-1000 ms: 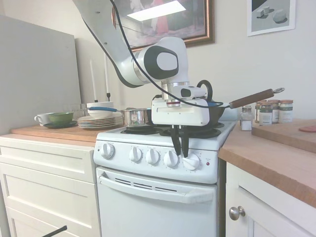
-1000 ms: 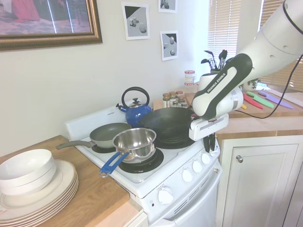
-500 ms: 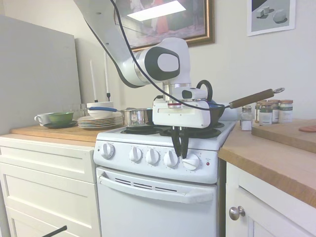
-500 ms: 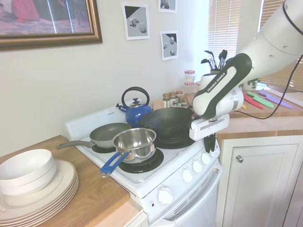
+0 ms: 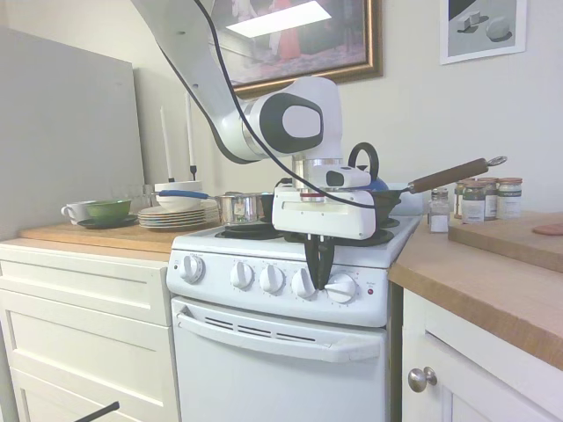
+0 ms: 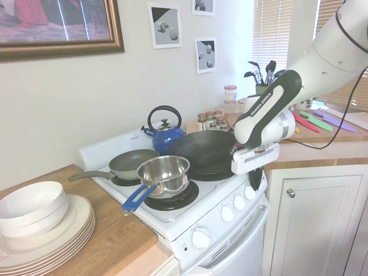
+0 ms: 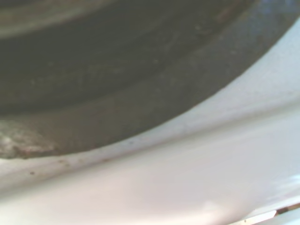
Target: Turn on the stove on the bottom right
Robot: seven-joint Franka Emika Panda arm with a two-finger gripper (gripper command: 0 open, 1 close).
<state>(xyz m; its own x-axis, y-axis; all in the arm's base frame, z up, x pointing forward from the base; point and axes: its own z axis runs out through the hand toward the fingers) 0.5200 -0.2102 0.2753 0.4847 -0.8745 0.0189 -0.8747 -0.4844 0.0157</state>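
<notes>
Five white knobs across my stove front between wooden counters, my gripper pointing down between the two rightmost knobs, fingers nearly together, gripping nothing.

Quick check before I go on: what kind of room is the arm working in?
A home kitchen, by the look of it: a white stove with pans on its burners, a blue kettle, stacked plates on a wooden counter, and spice jars.

White stove — five round front knobs (coil burners under pans) — between wooden counters.
</notes>
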